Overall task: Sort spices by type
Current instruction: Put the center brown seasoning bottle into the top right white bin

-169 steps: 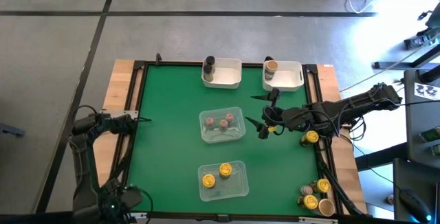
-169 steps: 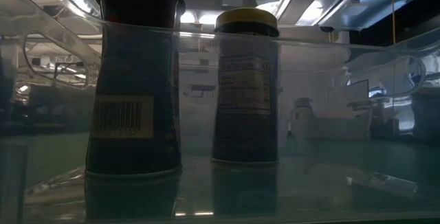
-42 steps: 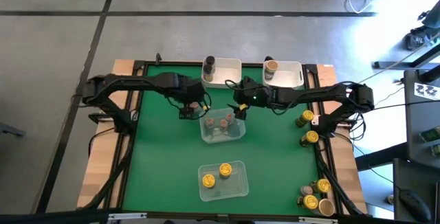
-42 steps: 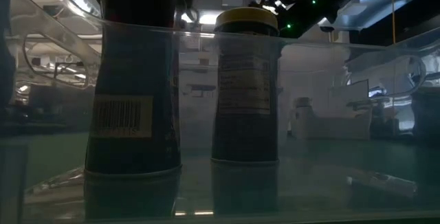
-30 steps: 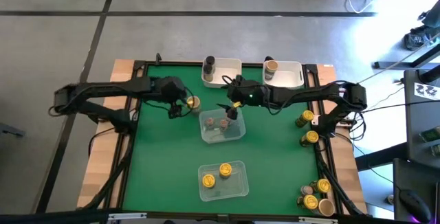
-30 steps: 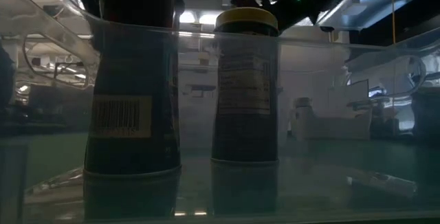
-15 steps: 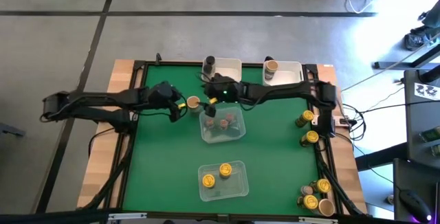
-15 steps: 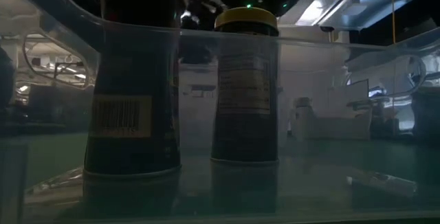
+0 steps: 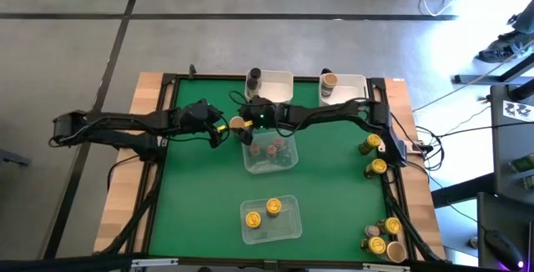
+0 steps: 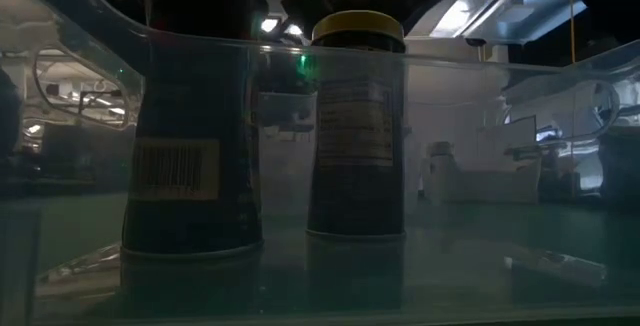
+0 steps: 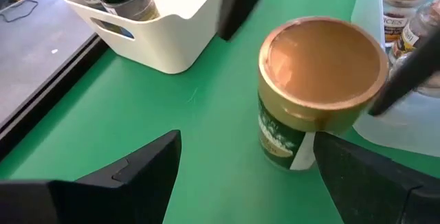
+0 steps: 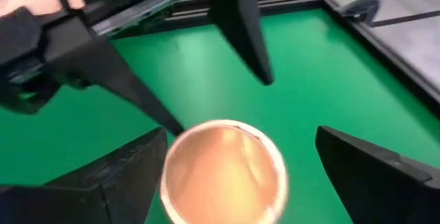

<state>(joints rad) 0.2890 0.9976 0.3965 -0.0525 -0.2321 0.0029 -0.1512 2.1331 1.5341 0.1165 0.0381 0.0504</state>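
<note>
Spices are partly sorted, and the tan-lidded jar [image 9: 236, 123] is the one in play right now, standing upright on the green bench [image 9: 200, 197] just beside the upper clear tray [image 9: 287, 160]. Both arms have converged on it! The left gripper [image 9: 222, 129] sits on one side, fingers spread and not touching the jar; the left wrist view shows the jar [image 11: 317, 93] free between them. The right gripper [image 9: 248, 125] comes over from the other side, fingers also wide apart, with the jar's lid [image 12: 223, 170] right below it and nothing held.

Now the score. Reddish-topped jars [image 9: 270, 148] are grouped in the upper clear tray. Two yellow-lidded jars [image 9: 264, 213] stand in the lower clear tray [image 9: 289, 231], and the low view looks straight through its wall at them. Two black-lidded jars occupy the left white bin [image 9: 281, 98], and a tan-lidded one [image 9: 329, 81] stands in the right white bin [image 9: 357, 99].

Plenty left, though. Two yellow-lidded jars [image 9: 372, 155] wait at the bench's right edge, and a cluster of jars [image 9: 382, 237] sits in the near right corner. I'd call it around halfway, with this tan jar likely bound for the right bin once one gripper takes it.
</note>
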